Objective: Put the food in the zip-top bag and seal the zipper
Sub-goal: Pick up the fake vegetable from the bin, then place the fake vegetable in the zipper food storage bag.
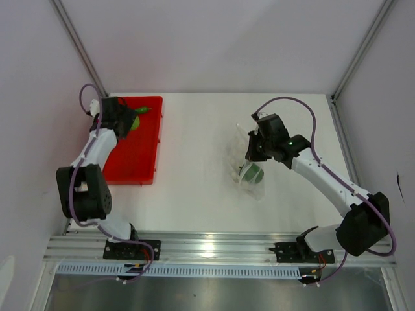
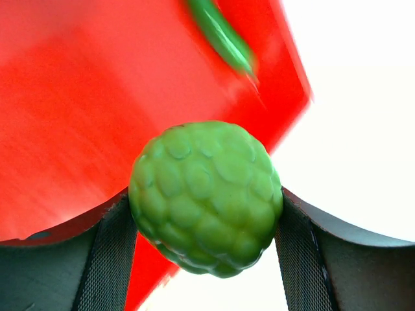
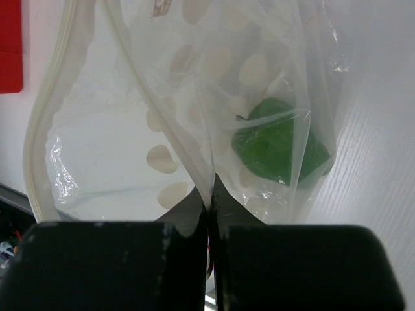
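Snugly, lime-green ball (image 2: 206, 194), between left tool (image 2: 207, 256) sides

I am holding the bumpy lime-green ball (image 2: 206, 197) in my left gripper (image 2: 206, 249), over the red tray (image 2: 78, 116). My right gripper (image 3: 211, 207) is pinching the clear zip-top bag (image 3: 110, 149). The bag's mouth is gaping open, with its zipper (image 3: 35, 149) curving along the edge. A dark green pepper piece (image 3: 279, 149) is lying inside.

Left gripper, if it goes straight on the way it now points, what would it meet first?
Probably the red tray, right behind the lime-green ball that the left gripper holds; the ball would touch first. The gap is unclear.
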